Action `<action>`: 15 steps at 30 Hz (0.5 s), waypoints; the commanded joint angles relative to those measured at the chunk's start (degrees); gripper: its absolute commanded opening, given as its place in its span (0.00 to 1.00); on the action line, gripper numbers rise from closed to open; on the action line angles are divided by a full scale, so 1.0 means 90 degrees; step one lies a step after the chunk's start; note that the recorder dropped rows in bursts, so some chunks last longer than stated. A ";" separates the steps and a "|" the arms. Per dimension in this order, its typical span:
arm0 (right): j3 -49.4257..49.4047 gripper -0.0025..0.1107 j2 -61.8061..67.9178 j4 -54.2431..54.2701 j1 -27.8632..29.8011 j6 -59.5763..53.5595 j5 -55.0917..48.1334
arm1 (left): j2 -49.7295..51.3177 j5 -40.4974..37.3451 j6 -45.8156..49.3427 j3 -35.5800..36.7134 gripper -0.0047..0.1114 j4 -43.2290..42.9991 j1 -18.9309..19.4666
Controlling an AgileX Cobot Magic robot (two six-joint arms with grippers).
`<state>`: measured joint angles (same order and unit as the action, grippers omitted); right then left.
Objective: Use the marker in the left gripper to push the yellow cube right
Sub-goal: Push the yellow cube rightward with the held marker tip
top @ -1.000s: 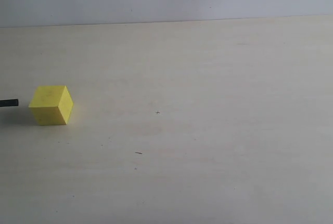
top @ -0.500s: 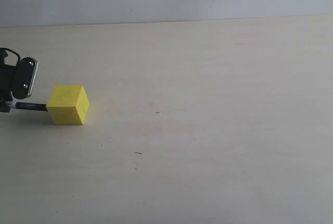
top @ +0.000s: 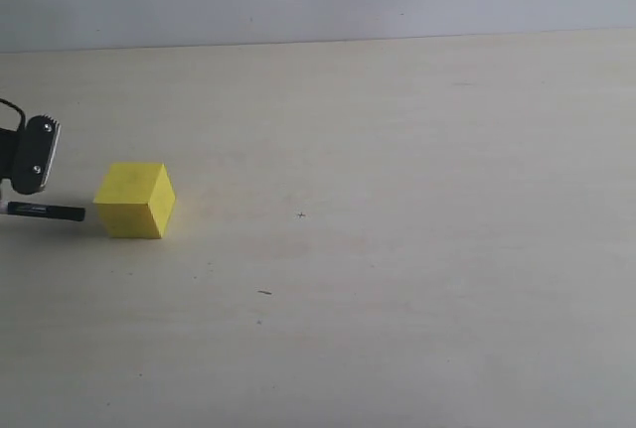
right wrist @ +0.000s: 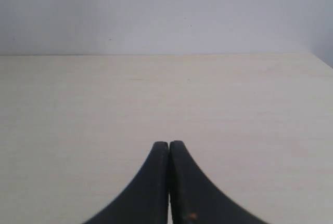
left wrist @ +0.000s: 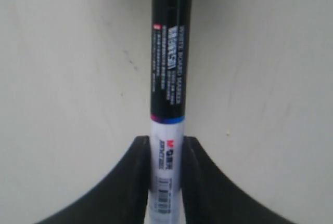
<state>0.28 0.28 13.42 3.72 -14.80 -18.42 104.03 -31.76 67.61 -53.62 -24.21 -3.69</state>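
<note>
On the table at left, left tool pinches marker, tip just shy of cube; right tool pressed together.

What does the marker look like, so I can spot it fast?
On the pale table, go to the exterior view's far left, where the left hand shows. Clamped in it lies the marker: a slim dark stick, level, pointing at the yellow cube and far thinner than it.

Yellow cube: plain bright yellow. Marker: black with small white print, a thin red-and-blue band, then white with dark label text. Bench: pale cream with faint grain; left pincer and right pincer plain black.
</note>
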 commanded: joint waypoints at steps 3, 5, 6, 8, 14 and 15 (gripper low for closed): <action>-0.0031 0.02 -0.0031 -0.0038 0.0026 -0.0012 0.0085 | -0.0053 0.0227 -0.0038 0.0012 0.04 0.0130 -0.0926; -0.0031 0.02 -0.0031 -0.0038 0.0026 -0.0012 0.0085 | -0.0053 0.0079 -0.0138 0.0012 0.04 -0.0133 -0.1005; -0.0031 0.02 -0.0031 -0.0038 0.0026 -0.0012 0.0085 | -0.0053 0.0017 -0.0292 0.0012 0.04 -0.0272 -0.0968; -0.0031 0.02 -0.0031 -0.0038 0.0026 -0.0012 0.0085 | -0.0053 -0.0041 -0.0683 0.0012 0.04 -0.0578 -0.0857; -0.0031 0.02 -0.0031 -0.0038 0.0026 -0.0012 0.0085 | -0.0053 -0.0083 -0.1091 0.0012 0.04 -0.0769 -0.0547; -0.0031 0.02 -0.0031 -0.0038 0.0026 -0.0012 0.0085 | -0.0053 -0.0058 -0.1091 0.0012 0.04 -0.0769 -0.0551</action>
<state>0.28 0.28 13.42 3.72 -14.80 -18.42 104.03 -32.41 59.00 -53.62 -30.58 -9.18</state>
